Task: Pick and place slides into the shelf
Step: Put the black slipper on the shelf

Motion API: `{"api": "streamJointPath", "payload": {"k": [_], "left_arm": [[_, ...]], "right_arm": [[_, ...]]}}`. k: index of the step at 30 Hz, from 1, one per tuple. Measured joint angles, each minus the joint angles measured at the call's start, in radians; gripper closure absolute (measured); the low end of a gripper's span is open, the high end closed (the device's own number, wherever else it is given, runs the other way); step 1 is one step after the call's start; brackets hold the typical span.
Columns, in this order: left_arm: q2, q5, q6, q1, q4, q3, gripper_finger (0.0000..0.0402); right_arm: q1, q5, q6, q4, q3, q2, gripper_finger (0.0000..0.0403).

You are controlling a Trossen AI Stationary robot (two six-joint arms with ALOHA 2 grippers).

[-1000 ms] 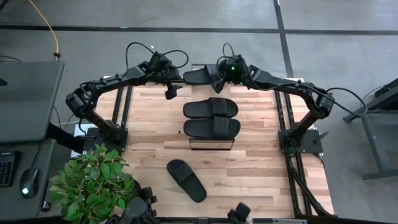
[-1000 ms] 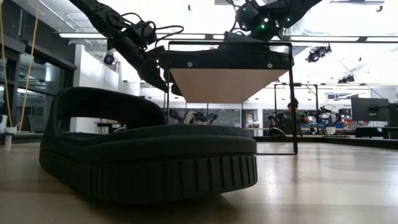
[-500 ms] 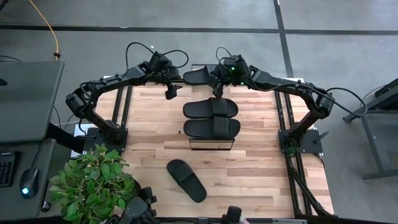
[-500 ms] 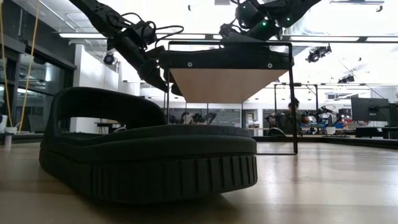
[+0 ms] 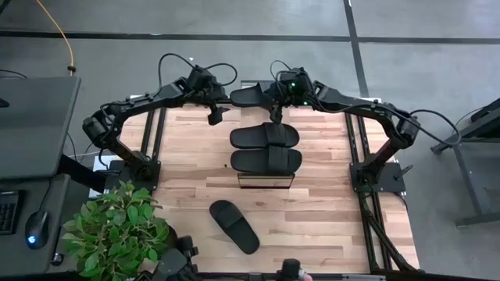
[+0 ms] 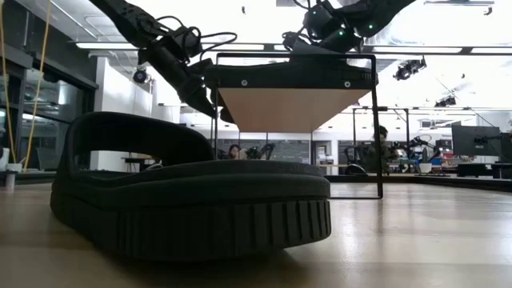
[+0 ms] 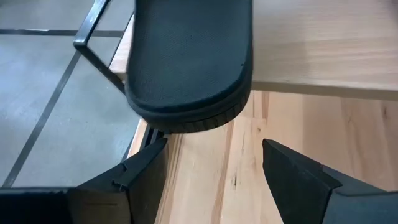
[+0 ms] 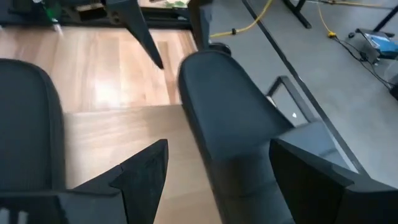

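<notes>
Three black slides lie side by side on the shelf's wood top (image 5: 266, 180): the far slide (image 5: 251, 95), the middle one (image 5: 264, 134) and the near one (image 5: 266, 161). A fourth slide (image 5: 234, 226) rests sole-down on the table near its front edge and fills the low view (image 6: 192, 200). My right gripper (image 5: 274, 111) is open over the far slide's right part (image 8: 230, 124), one finger on each side of it. My left gripper (image 5: 213, 117) is open just left of the shelf, below the far slide's overhanging left end (image 7: 186, 74). My right gripper comes down at the far slide's right part (image 8: 249, 155) from above, with the fingers spread across it. Whether either finger (image 8: 311, 174) touches the slide, I cannot tell. The slide lies flat on the shelf top.
The shelf's thin dark frame (image 6: 376, 120) stands mid-table. A potted green plant (image 5: 113, 230) sits at the table's near left corner. Bare wood shows left and right of the shelf (image 5: 187, 172). People move in the room beyond (image 6: 376, 144).
My right gripper has shifted a little toward the table's left above the far slide. The three slides on the shelf and the one on the table have stayed where they were.
</notes>
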Motion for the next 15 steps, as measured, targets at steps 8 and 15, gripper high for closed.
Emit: {"api": "streamJointPath", "payload": {"k": [8,15], "left_arm": [[0.000,-0.032,0.002,-0.047,0.019,0.000,0.0160],[0.000,-0.096,0.003,-0.058,0.021,0.000,0.0160]], "right_arm": [[0.002,-0.020,0.015,0.005,0.017,0.038,0.0132],[0.010,0.082,0.037,-0.202,0.212,0.113,0.0132]]}}
